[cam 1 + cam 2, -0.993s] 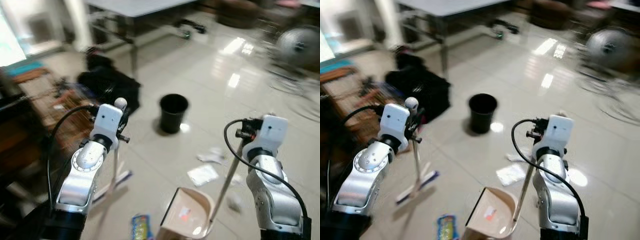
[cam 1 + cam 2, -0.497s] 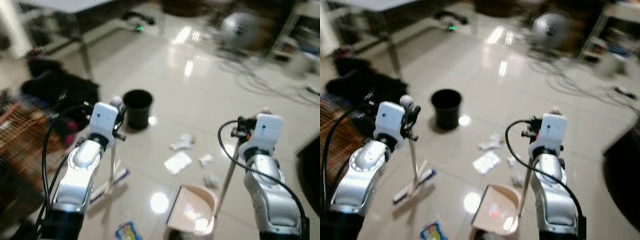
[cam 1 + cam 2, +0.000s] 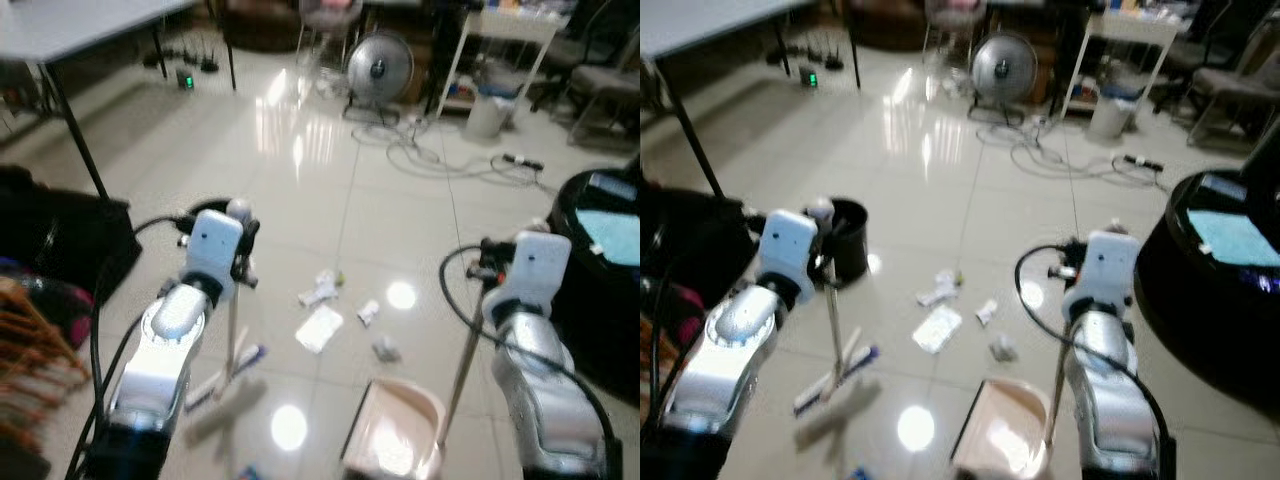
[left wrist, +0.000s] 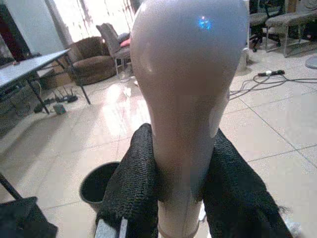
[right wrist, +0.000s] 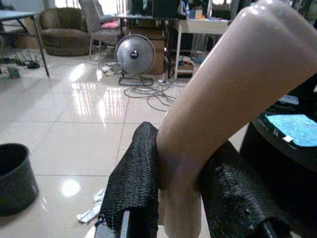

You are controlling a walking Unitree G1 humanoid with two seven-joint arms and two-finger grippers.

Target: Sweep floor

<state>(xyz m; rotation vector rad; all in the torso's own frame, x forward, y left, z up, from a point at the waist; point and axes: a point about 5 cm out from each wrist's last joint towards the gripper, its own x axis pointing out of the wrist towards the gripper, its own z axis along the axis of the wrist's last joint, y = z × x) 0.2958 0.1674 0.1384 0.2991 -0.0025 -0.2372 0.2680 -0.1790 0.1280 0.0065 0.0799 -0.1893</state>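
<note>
My left gripper (image 4: 181, 163) is shut on the pale broom handle (image 4: 188, 89) just under its rounded top. The broom is upright, its head (image 3: 225, 375) just above the tiles to my left. My right gripper (image 5: 178, 163) is shut on the long handle (image 5: 223, 94) of the beige dustpan (image 3: 395, 440), which rests on the floor in front of my feet. Crumpled paper scraps (image 3: 320, 328) lie scattered between broom and dustpan, with smaller bits (image 3: 384, 350) nearby. A black bin (image 3: 848, 240) stands just beyond my left hand.
A standing fan (image 3: 379, 68) and loose cables (image 3: 440, 160) lie ahead. A table leg (image 3: 75, 135) and a black bag (image 3: 50, 250) are at the left. A dark round unit with a blue top (image 3: 610, 270) stands close on the right. Glossy tiles stretch ahead.
The whole view has swung to the right, bringing the fan and cables nearer the middle and more of the dark unit into sight. Both grippers keep the same hold on broom and dustpan handle.
</note>
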